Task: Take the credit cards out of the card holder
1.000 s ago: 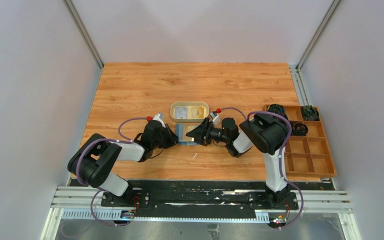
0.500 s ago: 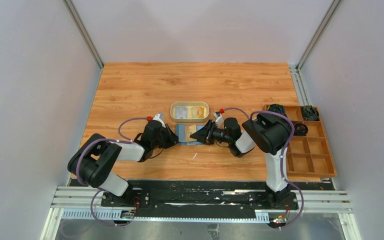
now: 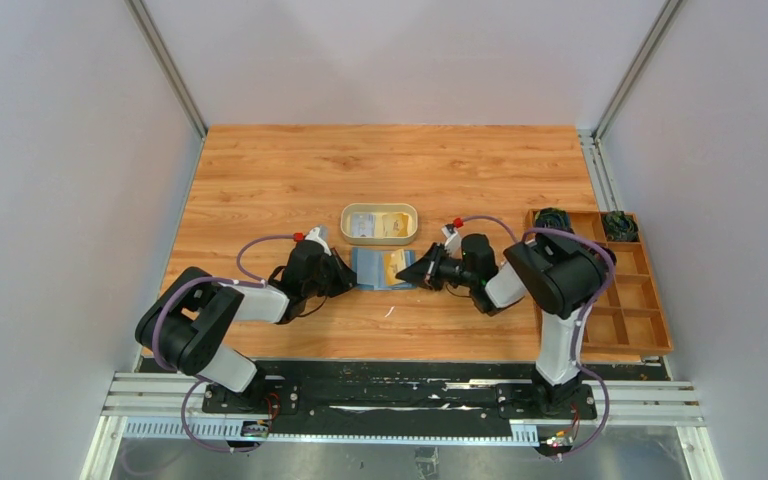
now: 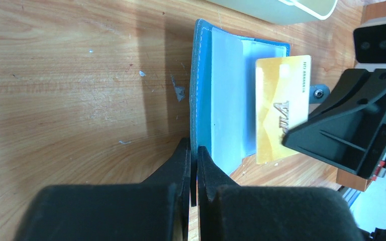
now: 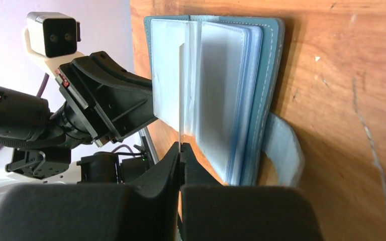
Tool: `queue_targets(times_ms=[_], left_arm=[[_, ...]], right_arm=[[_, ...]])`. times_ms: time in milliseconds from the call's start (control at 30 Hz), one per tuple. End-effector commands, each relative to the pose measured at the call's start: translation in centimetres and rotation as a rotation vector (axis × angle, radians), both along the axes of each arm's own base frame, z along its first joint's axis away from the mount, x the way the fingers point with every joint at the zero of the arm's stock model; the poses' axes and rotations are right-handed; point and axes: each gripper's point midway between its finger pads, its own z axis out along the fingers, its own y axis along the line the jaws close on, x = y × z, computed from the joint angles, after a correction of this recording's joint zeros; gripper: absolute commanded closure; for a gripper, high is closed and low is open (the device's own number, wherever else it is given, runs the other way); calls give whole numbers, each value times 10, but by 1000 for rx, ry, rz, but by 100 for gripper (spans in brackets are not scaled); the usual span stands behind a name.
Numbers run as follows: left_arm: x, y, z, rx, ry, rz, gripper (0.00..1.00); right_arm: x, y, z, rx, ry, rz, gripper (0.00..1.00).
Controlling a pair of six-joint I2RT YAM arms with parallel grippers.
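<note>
Right gripper point(image 3: 423, 272) has drawn back rightward, its fingers now pinching the yellow credit card point(image 4: 280, 108), which is fully out of the open card holder point(image 4: 226, 105). Left gripper point(image 4: 193, 153) is clamped on the holder's left edge, on the table point(image 3: 290, 170). Tan oval tray point(image 3: 378, 206) sits just behind, wooden compartment box point(image 3: 615, 300) well to the right.

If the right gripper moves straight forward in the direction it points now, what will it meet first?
Most likely the open wallet: the right gripper, shut on the yellow card, points straight at it. The left gripper, clamped on the wallet's far edge, seems to lie just beyond.
</note>
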Motion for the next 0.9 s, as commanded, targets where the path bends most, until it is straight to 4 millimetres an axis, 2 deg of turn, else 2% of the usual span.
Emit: queue_targets(times_ms=[0,133,200,233,333,467,633,867], left_arm=[[-96,73,-96,364,384,-10,100],[-98,73,-98,365,390,-12,100],[-97,72,-98,363,390,-12,100],[-97,72,-98,362,390,-13,100],[-96,70,-98,359,388,-16,100],[-93,68,-96,353,380,-17,100],[-94,70,-93,348,369,-8,100],[-97,71,-91,337,362,-6,100]], right_arm=[[-7,-19,5,-60,-37,18,100],[-10,-26,26,-164,-74,49,100],[-3,-33,44,-254,-138,47,100],[4,-34,55,-282,-165,41,100],[21,-47,73,-443,-197,21,100],[54,-45,90,-539,-189,6,100],[81,-29,78,-562,-101,15,100],[100,-17,44,-562,12,-12,100]])
